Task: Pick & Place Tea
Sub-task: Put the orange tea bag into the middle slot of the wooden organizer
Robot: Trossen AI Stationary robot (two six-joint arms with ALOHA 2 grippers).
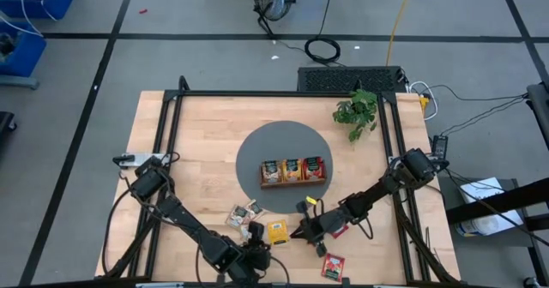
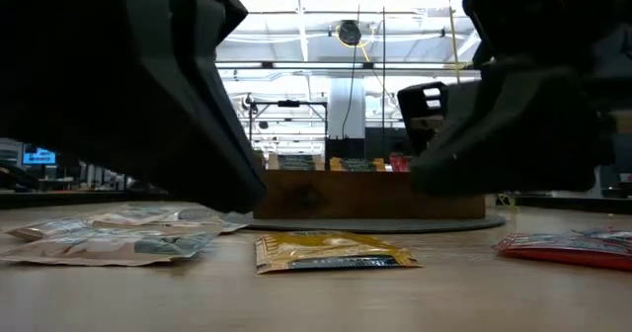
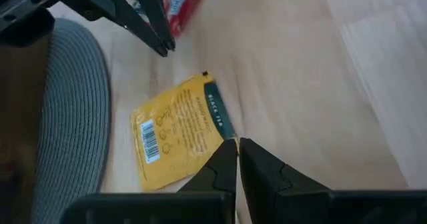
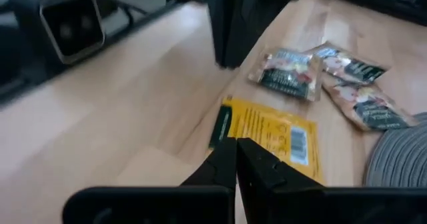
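Observation:
An orange-yellow tea sachet (image 1: 276, 231) with a dark green label lies flat on the wooden table, near its near edge. It also shows in the low view (image 2: 331, 251). My left gripper (image 3: 237, 157) is shut, its tips over the sachet's (image 3: 180, 127) label-side corner. My right gripper (image 4: 235, 154) is shut too, over the same sachet's (image 4: 267, 134) opposite edge. In the low view both dark grippers stand above the table. Pale tan sachets (image 1: 243, 215) lie to the left, red ones (image 1: 333, 267) to the right.
The brown wooden tray (image 1: 293, 171), with sachets standing in its three compartments, sits on a round grey mat (image 1: 257, 151) at the table's middle. A small green plant (image 1: 358, 110) stands at the far right. The two arms meet close together near the table's near edge.

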